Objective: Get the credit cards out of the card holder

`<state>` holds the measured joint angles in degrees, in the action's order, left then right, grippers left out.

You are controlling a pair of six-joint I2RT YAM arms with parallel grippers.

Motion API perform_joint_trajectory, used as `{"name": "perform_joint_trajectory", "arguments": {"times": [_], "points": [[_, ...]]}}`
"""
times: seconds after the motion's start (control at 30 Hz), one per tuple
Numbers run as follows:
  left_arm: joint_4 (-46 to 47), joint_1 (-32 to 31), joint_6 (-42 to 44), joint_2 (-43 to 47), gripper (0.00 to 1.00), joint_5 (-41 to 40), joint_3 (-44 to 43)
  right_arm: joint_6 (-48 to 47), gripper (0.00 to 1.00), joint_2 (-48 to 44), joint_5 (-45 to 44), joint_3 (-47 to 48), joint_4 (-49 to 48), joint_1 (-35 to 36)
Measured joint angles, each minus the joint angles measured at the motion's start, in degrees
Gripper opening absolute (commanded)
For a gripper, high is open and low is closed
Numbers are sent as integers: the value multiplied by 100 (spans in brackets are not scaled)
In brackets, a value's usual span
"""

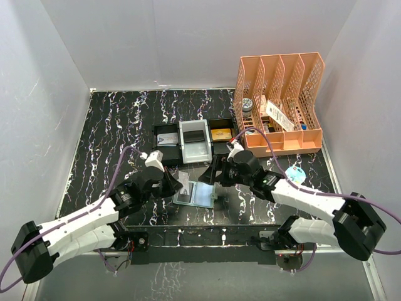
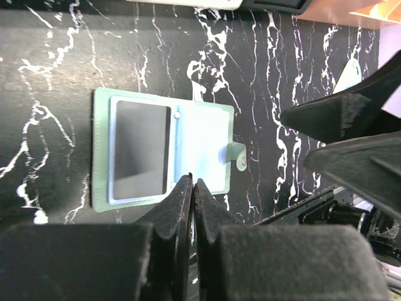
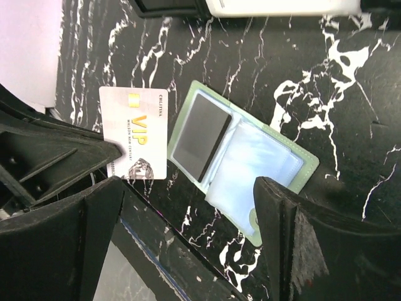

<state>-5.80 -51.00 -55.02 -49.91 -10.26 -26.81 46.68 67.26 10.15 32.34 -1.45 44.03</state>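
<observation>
With 1 white card (image 3: 141, 135) held up above the card holder (image 3: 285, 157), spread open on the table (image 3: 351, 81), the card is best held out by the left gripper (image 2: 191, 188), pressed together on it, while the free edge of the white card (image 3: 200, 135) is pinched by the wide-apart right gripper (image 3: 188, 188).

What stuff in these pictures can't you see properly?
White card: left wrist view, hidden behind the shut left claw.
Snap tab of the wallet: right wrist view, partly behind a finger of the right claw.
More cards under the dark card: no view shows beneath it.
Items in the orange rack: top view, too small.
</observation>
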Motion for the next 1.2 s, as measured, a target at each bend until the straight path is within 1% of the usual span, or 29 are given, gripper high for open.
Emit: {"name": "perform_joint_trajectory", "arguments": {"times": [0.13,0.23,0.33,0.4,0.5,0.63,0.7,0.87,0.97,1.1,1.2], "points": [[-310,17,122,308,0,-103,-17,-15,88,-372,-140,-72,-81,-7],[-68,109,214,450,0,210,68,-46,88,-754,-133,-417,-387,-7],[190,271,289,573,0,573,129,-46,88,-1010,-136,-625,-400,-9],[385,501,319,748,0,903,214,-46,88,-1113,-114,-643,-398,-22],[673,1078,321,986,0,1578,354,-44,88,-1233,-4,-643,-444,-33],[1025,1827,289,1049,0,2522,409,-24,87,-1305,238,-640,-505,-55],[1209,2000,254,1049,0,2896,409,-11,87,-1364,321,-629,-507,-61],[2009,2118,61,894,0,3858,415,0,87,-1864,302,-629,-590,-66],[2542,2122,-160,761,0,4240,459,24,86,-2098,337,-629,-852,-66],[3233,2122,-463,688,0,4542,638,216,82,-1978,728,-610,-1276,-66],[3729,2122,-693,608,0,4693,835,363,78,-1694,1040,-435,-1325,-66]]}}
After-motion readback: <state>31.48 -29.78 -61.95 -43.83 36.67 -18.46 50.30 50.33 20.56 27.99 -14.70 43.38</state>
